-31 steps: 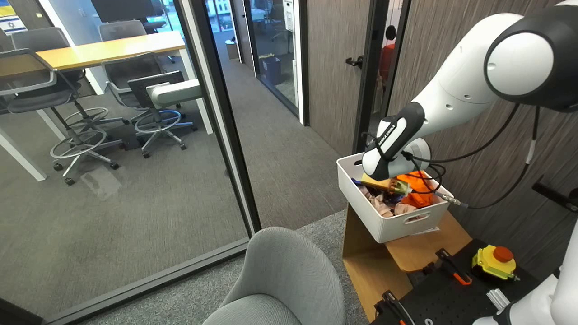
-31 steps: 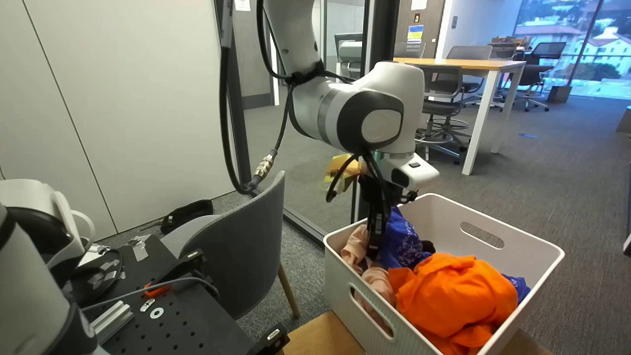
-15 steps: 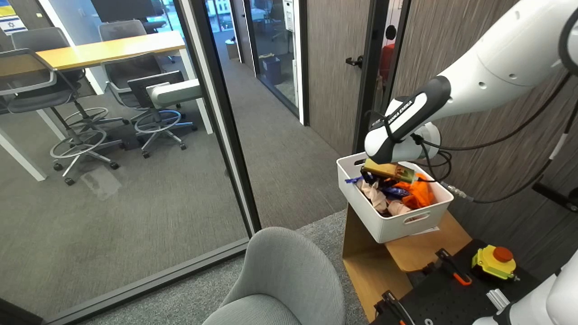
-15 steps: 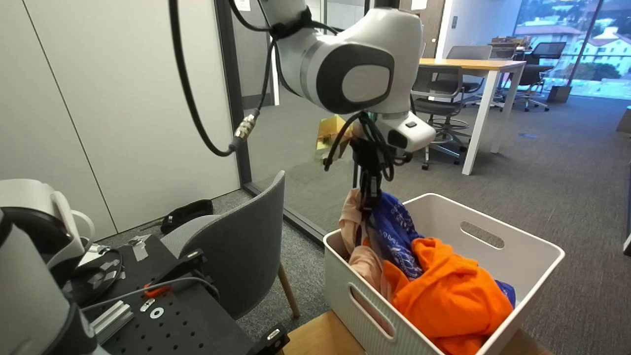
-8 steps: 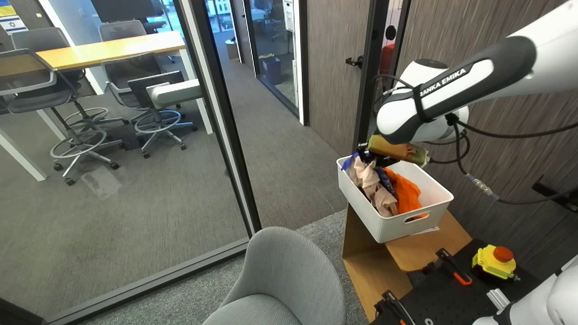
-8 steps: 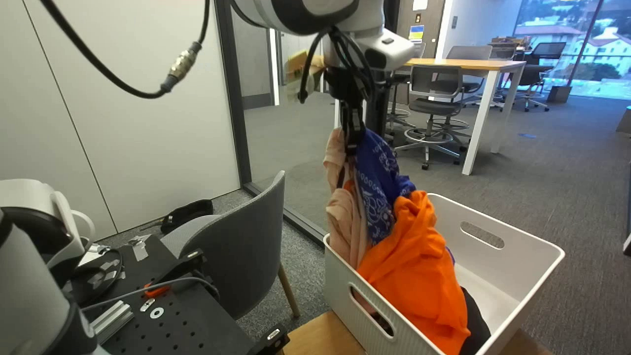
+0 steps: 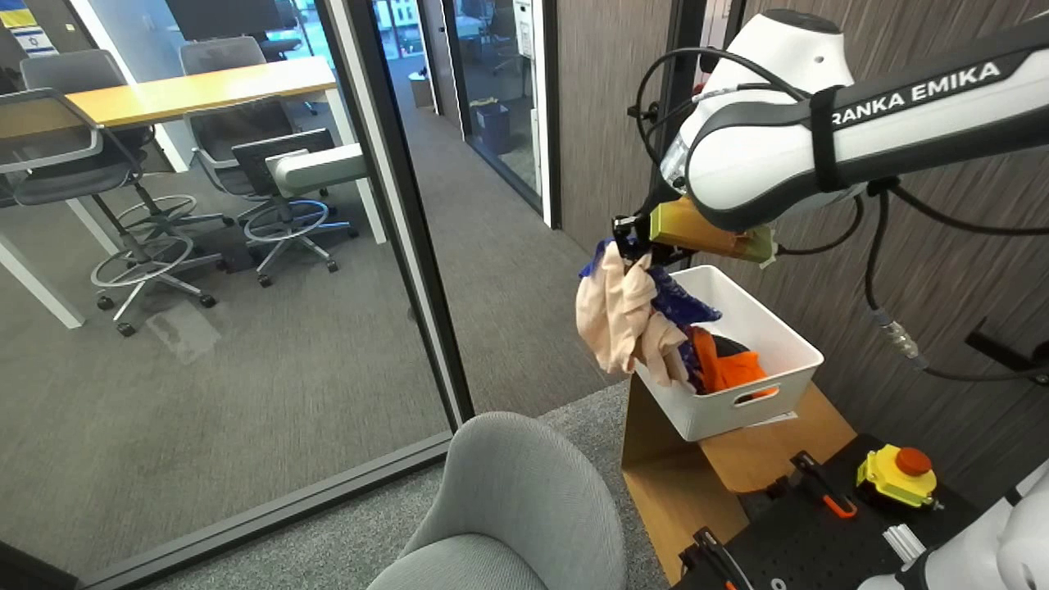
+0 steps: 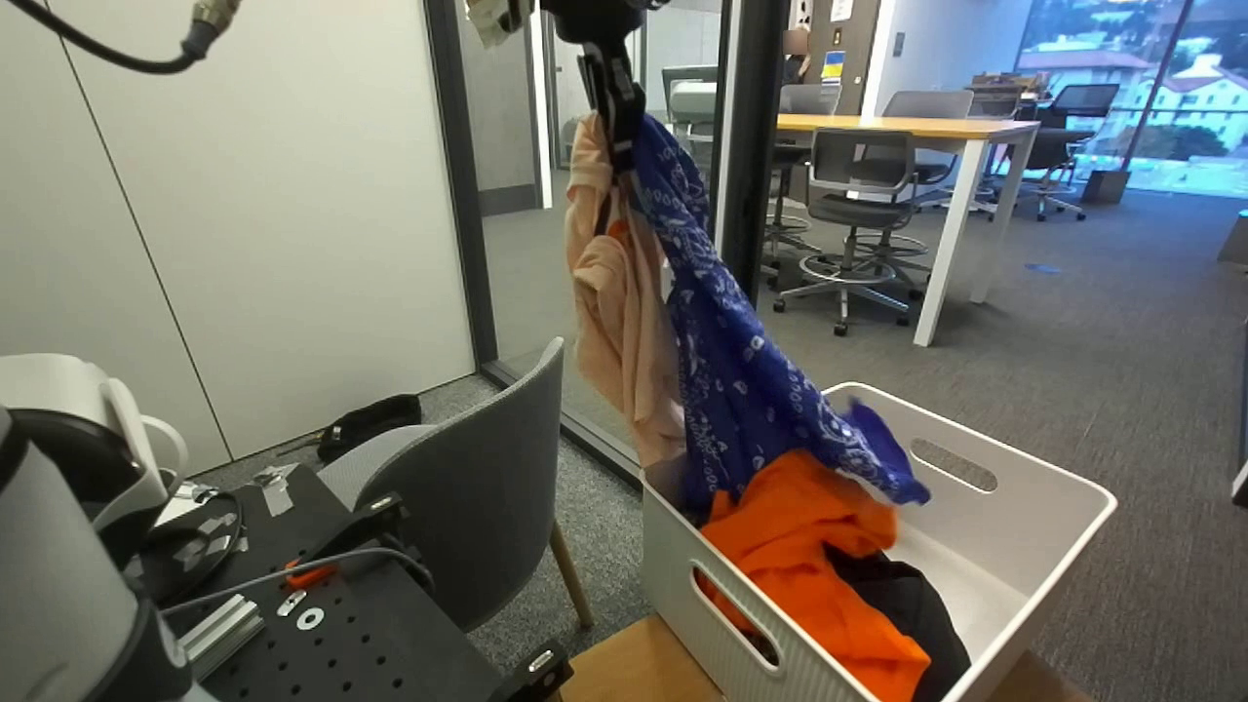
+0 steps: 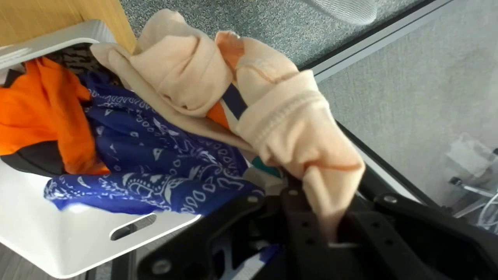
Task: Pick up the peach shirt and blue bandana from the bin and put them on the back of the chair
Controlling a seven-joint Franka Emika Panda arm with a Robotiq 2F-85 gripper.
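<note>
Peach shirt (image 8: 609, 322): we see it hanging bunched from the gripper (image 8: 618, 141), its lower end down by a corner of the white bin (image 8: 1024, 526); in the wrist view, orange and navy patches show among its folds.
Blue bandana (image 8: 726, 361): patterned in white, it hangs next to the shirt and slants down into the bin, its lower part by the orange cloth (image 8: 809, 556), one corner blurred.
Gripper's hold: above the bin's edge, it is closed on the peach shirt; the bandana seems pinched along with it, though the dim, bunched cloth keeps us from being certain.
Bin: upright on a wooden stand (image 7: 778, 459); inside it we make out the orange cloth, loosely heaped, and a black cloth (image 8: 912, 604) against it.
Grey chair (image 7: 533, 483): upright near the stand in both exterior views, its backrest turned toward the stand and its seat facing away.
Black pegboard (image 8: 390, 624): near the chair; on it, in an exterior view, we find a yellow box (image 7: 887, 483) with a red button.
</note>
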